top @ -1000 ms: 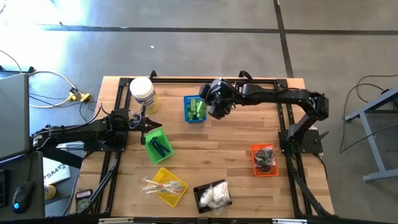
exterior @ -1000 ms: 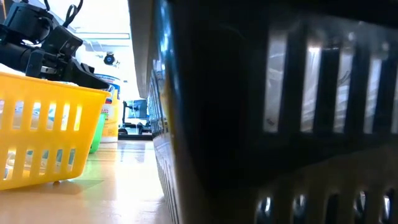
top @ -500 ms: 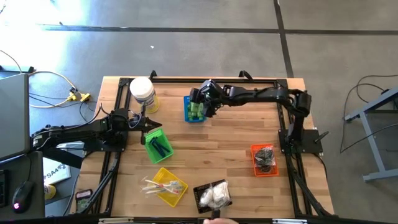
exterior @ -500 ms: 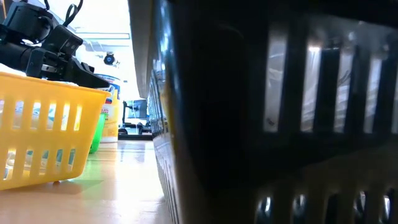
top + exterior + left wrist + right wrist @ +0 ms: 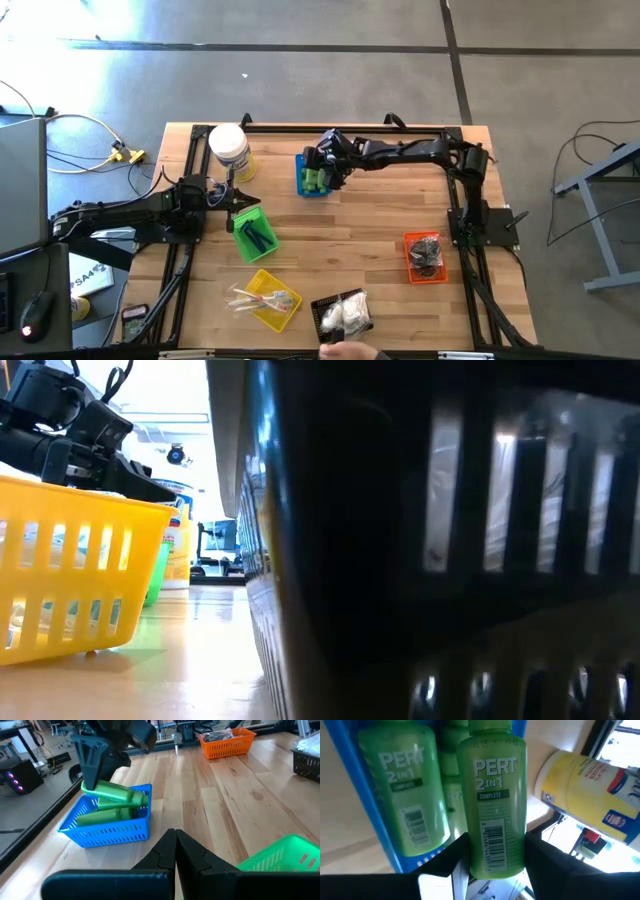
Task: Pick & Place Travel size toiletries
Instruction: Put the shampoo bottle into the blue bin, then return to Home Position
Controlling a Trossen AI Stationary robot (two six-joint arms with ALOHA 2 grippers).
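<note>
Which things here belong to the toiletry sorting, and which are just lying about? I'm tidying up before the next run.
Job: green bottle held by right gripper; bottles in blue basket; white packets; pale sticks.
Lying about: big white jar; left gripper, shut, waiting.

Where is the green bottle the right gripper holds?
The green bottle sits between the right gripper fingers, over the blue basket at the table's far middle, right of the white jar.

grey concrete floor (image 5: 330, 70) with dark seams; cables (image 5: 70, 135) left; grey desk frame (image 5: 600, 190) right.
</note>
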